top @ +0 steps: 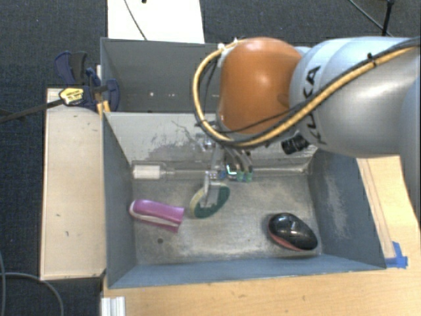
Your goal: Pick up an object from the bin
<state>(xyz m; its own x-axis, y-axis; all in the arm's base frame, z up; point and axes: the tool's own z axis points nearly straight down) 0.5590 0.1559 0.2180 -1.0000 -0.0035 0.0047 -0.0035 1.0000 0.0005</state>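
My gripper [211, 188] hangs below the orange wrist cover over the middle of the bin floor. Its tip comes down at a dark teal, rounded flat thing [217, 201] with a pale yellowish edge on its left side; whether it touches it I cannot tell. A pink and purple oblong thing [156, 213] lies to the left of the teal thing, on its side. A black rounded thing with a red underside, shaped like a computer mouse [291, 232], rests at the front right of the floor.
A small white cylinder [147, 172] lies at the back left, by the foot of the sloping rear wall. The arm and its orange cover hide the back right of the bin.
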